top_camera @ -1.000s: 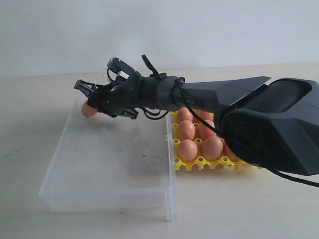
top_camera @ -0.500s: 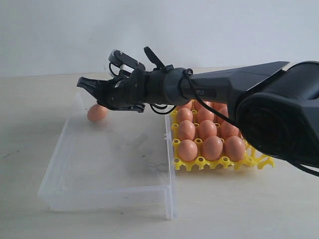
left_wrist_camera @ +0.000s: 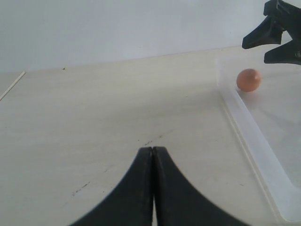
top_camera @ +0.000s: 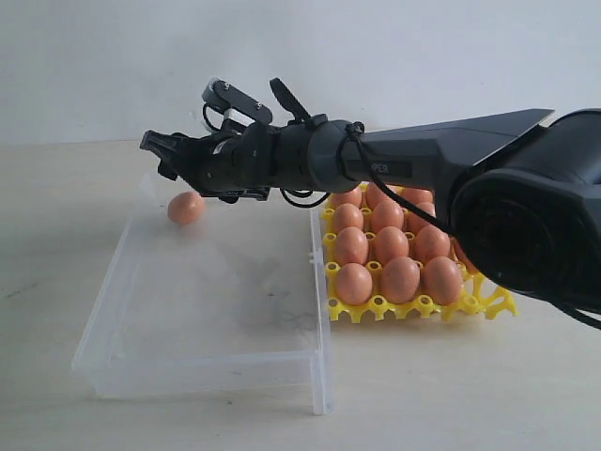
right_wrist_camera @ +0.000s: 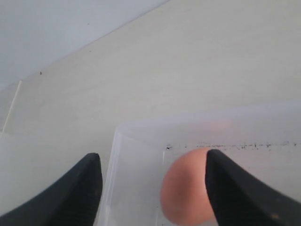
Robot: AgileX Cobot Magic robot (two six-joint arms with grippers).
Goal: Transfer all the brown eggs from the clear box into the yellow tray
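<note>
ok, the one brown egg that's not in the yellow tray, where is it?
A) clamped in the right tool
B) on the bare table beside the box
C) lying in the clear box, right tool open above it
C: the brown egg lies on the floor of the clear box near its far left corner, and the right tool hangs open above it, clear of the shell.

Nothing legible is showing in any view: only a short line of small pale lettering [top_camera: 390,167] is running along the black forearm of the right arm [top_camera: 441,162], and it is appearing too blurred to read.
</note>
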